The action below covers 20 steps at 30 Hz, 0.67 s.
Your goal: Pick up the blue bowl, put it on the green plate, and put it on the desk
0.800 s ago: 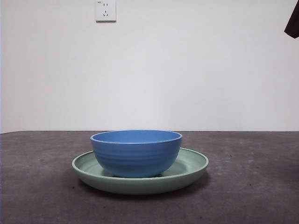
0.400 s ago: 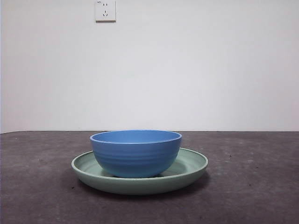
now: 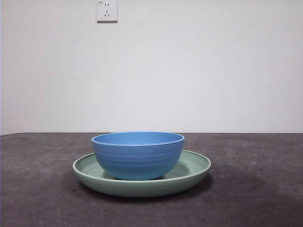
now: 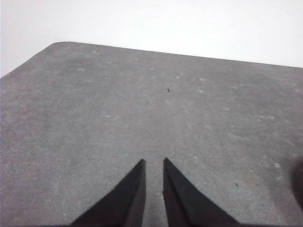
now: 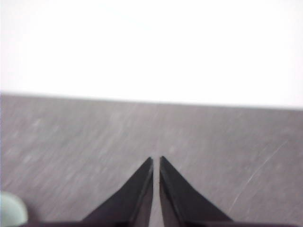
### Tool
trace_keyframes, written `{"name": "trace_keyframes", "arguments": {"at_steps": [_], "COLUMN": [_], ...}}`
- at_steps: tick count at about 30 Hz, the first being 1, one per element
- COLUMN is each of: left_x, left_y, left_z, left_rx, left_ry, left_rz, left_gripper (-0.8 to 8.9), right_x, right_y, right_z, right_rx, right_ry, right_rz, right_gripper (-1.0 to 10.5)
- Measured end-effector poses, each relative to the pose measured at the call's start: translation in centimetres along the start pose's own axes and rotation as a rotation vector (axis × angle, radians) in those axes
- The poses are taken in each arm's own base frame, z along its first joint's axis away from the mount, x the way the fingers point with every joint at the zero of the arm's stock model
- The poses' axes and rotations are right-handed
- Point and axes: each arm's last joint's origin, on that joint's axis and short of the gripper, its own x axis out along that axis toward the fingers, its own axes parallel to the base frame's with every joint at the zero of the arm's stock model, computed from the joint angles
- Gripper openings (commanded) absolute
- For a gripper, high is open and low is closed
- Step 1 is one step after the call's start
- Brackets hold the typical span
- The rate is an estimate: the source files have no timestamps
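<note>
Front view, centre of the frame: the blue bowl [image 3: 138, 155] sits upright inside the green plate [image 3: 194, 166], a little left of the plate's middle, so more of the pale rim shows to the right of the bowl than to the left. The bowl's base rests on the plate's floor, and its faint ridges run level around its outside. The plate lies flat on the desk [image 3: 258, 189], casting a soft shadow along its lower edge. Behind them stands a plain white wall [image 3: 199, 71], with a white socket [image 3: 107, 10] at the top of the frame, left of centre. No arm shows in this view.

In the left wrist view, the left gripper [image 4: 154, 162] hangs over bare desk [image 4: 94, 109] with nothing between its jaws; the two black tips stand close together with a narrow strip of desk showing between them (nearly closed, holding nothing). The desk's rounded far corner shows in the upper left of that frame.

In the right wrist view, which is blurred, the right gripper [image 5: 156, 160] points across the desk [image 5: 236, 142] toward the white wall. Its jaws are drawn almost together, with only a thin slit between the tips, and they grip nothing. A small pale green patch, the plate's edge [image 5: 10, 208], shows at the lower left corner of that frame, apart from the jaws.
</note>
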Motion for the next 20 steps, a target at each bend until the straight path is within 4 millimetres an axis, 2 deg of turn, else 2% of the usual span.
{"name": "trace_keyframes", "arguments": {"at_steps": [4, 10, 15, 20], "left_x": [0.0, 0.0, 0.0, 0.0], "left_y": [0.0, 0.0, 0.0, 0.0], "left_z": [0.0, 0.0, 0.0, 0.0], "left_rx": [0.0, 0.0, 0.0, 0.0], "left_ry": [0.0, 0.0, 0.0, 0.0], "left_rz": [0.0, 0.0, 0.0, 0.0], "left_gripper": [0.6, 0.6, 0.6, 0.6], "right_x": [-0.4, -0.1, -0.2, -0.2], "right_y": [-0.5, -0.8, -0.9, -1.0], "right_z": [-2.7, -6.3, -7.9, -7.9], "right_rx": [-0.009, -0.003, -0.016, -0.045], "right_ry": [-0.059, -0.003, 0.158, 0.167], "right_rz": [-0.058, -0.085, -0.117, -0.135], "right_gripper": [0.2, 0.2, 0.2, 0.2]}}
